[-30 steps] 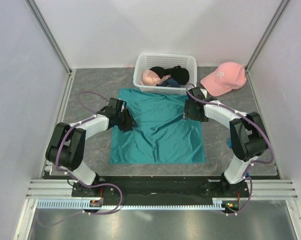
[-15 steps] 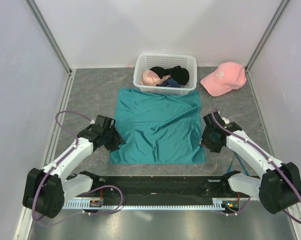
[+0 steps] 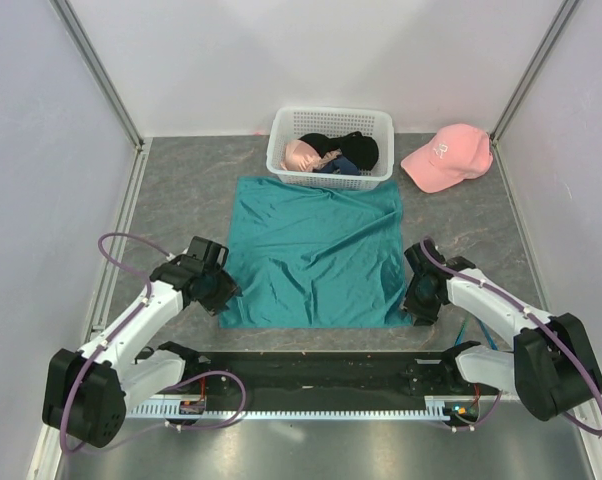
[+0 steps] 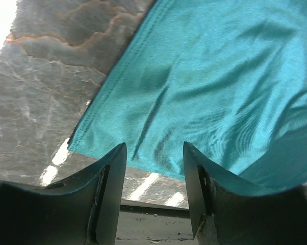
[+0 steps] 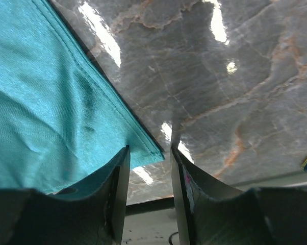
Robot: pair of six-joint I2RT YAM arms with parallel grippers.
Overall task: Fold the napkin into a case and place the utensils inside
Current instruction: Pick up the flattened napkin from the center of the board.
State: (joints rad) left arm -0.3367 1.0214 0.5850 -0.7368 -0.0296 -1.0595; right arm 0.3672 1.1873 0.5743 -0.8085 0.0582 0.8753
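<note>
The napkin [image 3: 316, 255] lies spread flat in the middle of the table [image 3: 181, 190]. Its far edge is just beside the white basket [image 3: 329, 118] and its near edge runs along the table's near edge. It has not been folded yet.

The left gripper [image 3: 223, 294] sits low at the napkin's near-left corner. Its jaws stand well apart and hold nothing, with the hem just ahead of the fingertips. The right gripper [image 3: 418, 300] is at the near-right corner. Its jaws stand closer together but still apart, and only the very tip of the corner lies in the gap, so nothing is gripped.

The utensils cannot be made out clearly. Only a sliver of colour shows at the edge of the right wrist view.

The right side looks the most likely to fail. With so small a bite on glossy, slippery-looking cloth, the corner could slide out as the jaws meet or during the lift. The left fingers could close short of the hem and pinch only table. If just one corner comes up, the fold will skew, the wrinkles near the right edge will deepen, and the cloth could drag towards the basket.
</note>
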